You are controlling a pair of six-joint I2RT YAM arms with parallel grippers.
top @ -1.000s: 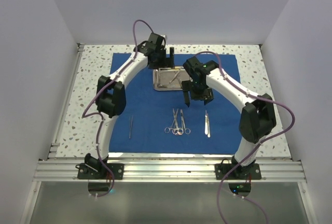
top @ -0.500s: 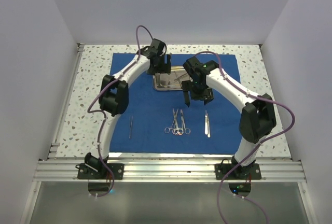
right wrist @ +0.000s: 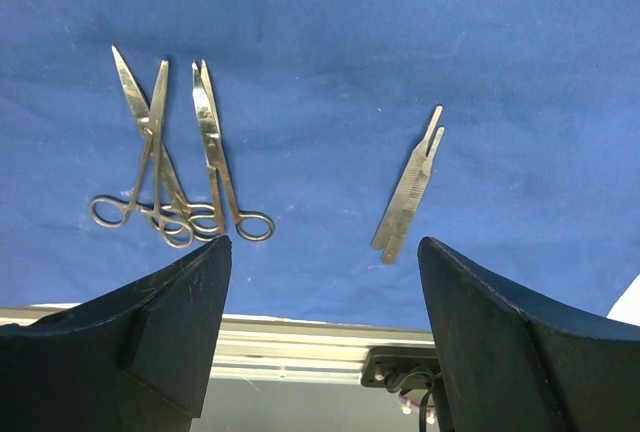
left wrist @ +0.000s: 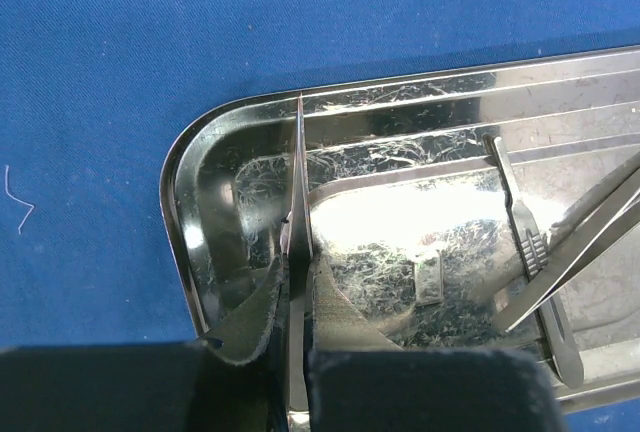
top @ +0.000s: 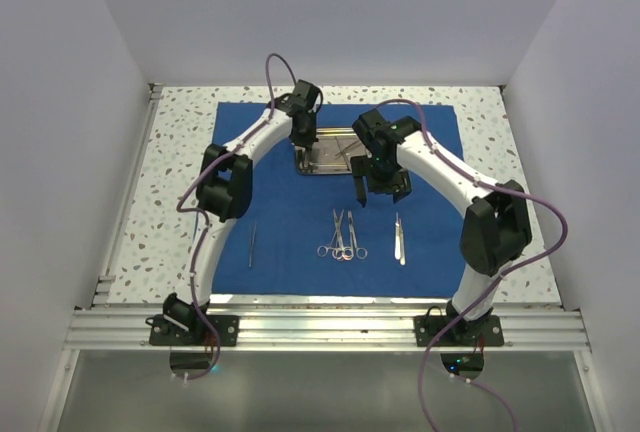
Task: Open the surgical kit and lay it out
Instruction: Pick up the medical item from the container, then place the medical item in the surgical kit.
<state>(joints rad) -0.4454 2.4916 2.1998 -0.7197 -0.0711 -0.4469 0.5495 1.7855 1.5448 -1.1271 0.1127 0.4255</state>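
Within the last second the left gripper (left wrist: 297,274) has gone from spread to pressed together, now pinching a slim pointed silver instrument (left wrist: 299,172) inside the small shiny rectangular steel tray (left wrist: 178,222); in my judgement, one more piece is ready for lifting out. The right gripper (right wrist: 322,252) hangs spread and holds nothing. The royal-blue cloth wrap (top: 280,232) lies flat mid-counter, with the tray toward the far edge and silver scissors and forceps (top: 342,237) rowed toward the near edge.
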